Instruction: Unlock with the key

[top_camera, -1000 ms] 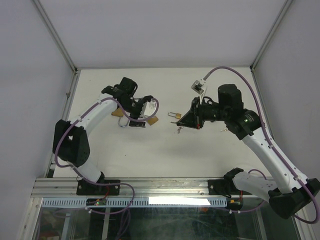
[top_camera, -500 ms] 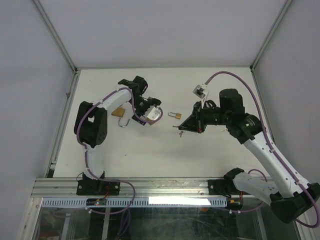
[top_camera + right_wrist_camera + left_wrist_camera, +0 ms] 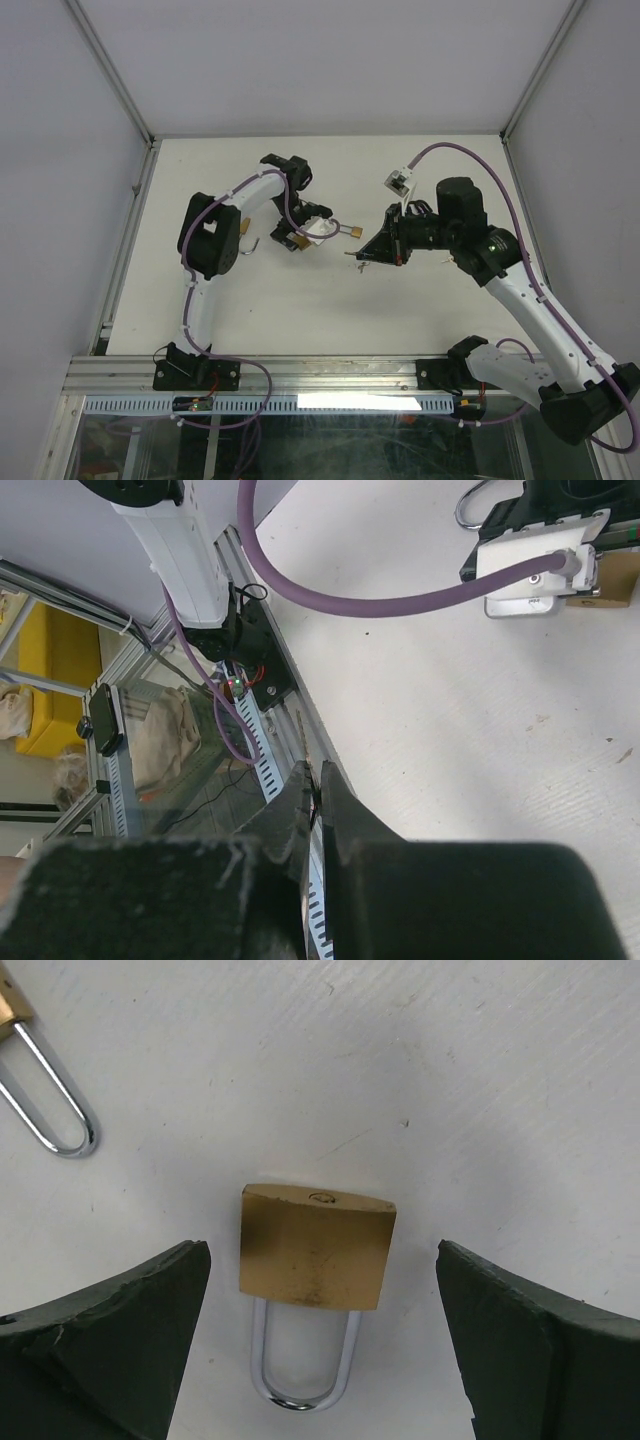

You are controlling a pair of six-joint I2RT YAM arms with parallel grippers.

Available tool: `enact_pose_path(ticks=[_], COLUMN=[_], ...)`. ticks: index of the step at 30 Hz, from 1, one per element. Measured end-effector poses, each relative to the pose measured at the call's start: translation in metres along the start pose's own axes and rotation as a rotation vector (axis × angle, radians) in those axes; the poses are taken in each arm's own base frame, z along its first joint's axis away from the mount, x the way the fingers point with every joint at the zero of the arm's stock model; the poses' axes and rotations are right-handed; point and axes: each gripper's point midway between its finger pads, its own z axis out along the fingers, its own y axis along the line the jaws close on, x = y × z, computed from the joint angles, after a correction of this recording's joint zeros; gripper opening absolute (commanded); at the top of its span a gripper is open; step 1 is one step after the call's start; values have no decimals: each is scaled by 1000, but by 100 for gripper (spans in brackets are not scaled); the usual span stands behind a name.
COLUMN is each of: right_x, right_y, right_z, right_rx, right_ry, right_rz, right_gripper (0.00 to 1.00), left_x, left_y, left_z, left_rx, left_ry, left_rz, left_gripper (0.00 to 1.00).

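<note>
Padlock (image 3: 316, 1245) flat, between spread left tool (image 3: 322, 1265)

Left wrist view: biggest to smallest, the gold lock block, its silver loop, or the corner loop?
1. Square brass padlock body.
2. Its silver shackle and the corner padlock's silver shackle: too alike to rank.

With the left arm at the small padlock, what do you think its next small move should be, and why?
Probably ease the left gripper down around the brass padlock and close on its body. Its jaws stand wide open with the lock centred between them in the wrist view, untouched, while the right gripper is shut on what looks like the key nearby.
</note>
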Motion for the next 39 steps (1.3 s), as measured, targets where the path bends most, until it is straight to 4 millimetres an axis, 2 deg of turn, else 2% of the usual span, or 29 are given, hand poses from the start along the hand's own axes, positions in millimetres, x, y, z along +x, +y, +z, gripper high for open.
enact_pose_path(ticks=[11, 13, 15, 19, 26, 28, 32, 35, 39], right_x=[0, 0, 0, -1, -1, -1, -2, -4, -4], right_y=[0, 0, 0, -1, -1, -2, -2, -7, -24], right_z=[0, 0, 0, 0, -1, -1, -2, -2, -5], right_rx=[1, 1, 2, 3, 7, 8, 14, 44, 143], right_ry=[-1, -1, -1, -2, -5, -6, -11, -21, -33], right_rz=[11, 11, 11, 12, 13, 13, 16, 27, 72], right_gripper=[0, 0, 0, 0, 0, 0, 0, 0, 0], left_x=[6, 6, 7, 7, 4, 4, 4, 5, 3], left_y=[-9, -9, -9, -12, -18, -17, -16, -15, -11], left_z=[10, 10, 10, 11, 11, 11, 10, 8, 3], left_rx=[58, 59, 61, 65, 49, 42, 24, -6, -93], left_ry=[13, 14, 19, 20, 18, 20, 20, 22, 32], left_rz=[-20, -22, -22, -18, -15, -12, -20, -50, -116], left_gripper=[99, 96, 90, 68, 47, 35, 0, 0, 0])
